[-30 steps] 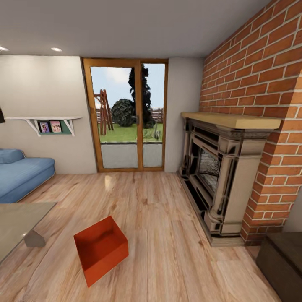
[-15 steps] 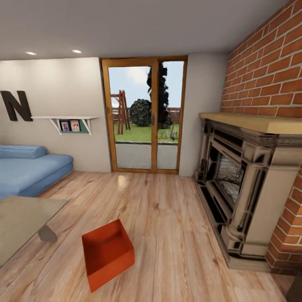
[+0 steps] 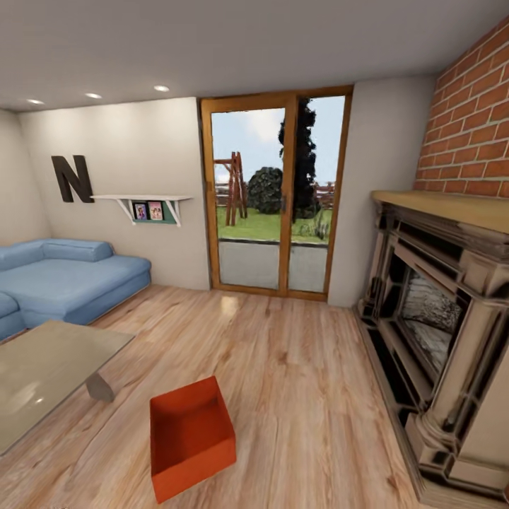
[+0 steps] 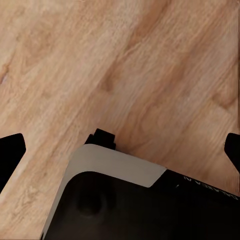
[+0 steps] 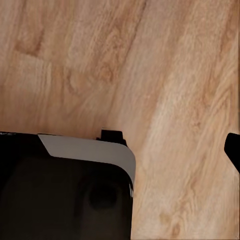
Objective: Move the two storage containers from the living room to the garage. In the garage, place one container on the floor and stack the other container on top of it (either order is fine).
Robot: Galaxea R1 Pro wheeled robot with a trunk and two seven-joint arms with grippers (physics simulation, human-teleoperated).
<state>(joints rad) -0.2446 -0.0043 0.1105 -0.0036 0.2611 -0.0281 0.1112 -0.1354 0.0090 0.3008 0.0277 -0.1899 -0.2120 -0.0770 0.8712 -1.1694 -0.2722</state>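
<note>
Head view: one storage container on wood floor (both arms' fingers apart, empty).

Left gripper: fingertips at opposite edges of the left wrist view, jaws spread wide, nothing between them. Right gripper: one dark fingertip at the frame edge, the other out of frame; spread undetermined. Both wrists aimed downward over the robot's own dark, grey-trimmed body.

Around the wood-framed glass doors I saw cream walls, a blue sofa leftward, a fireplace rightward.
</note>
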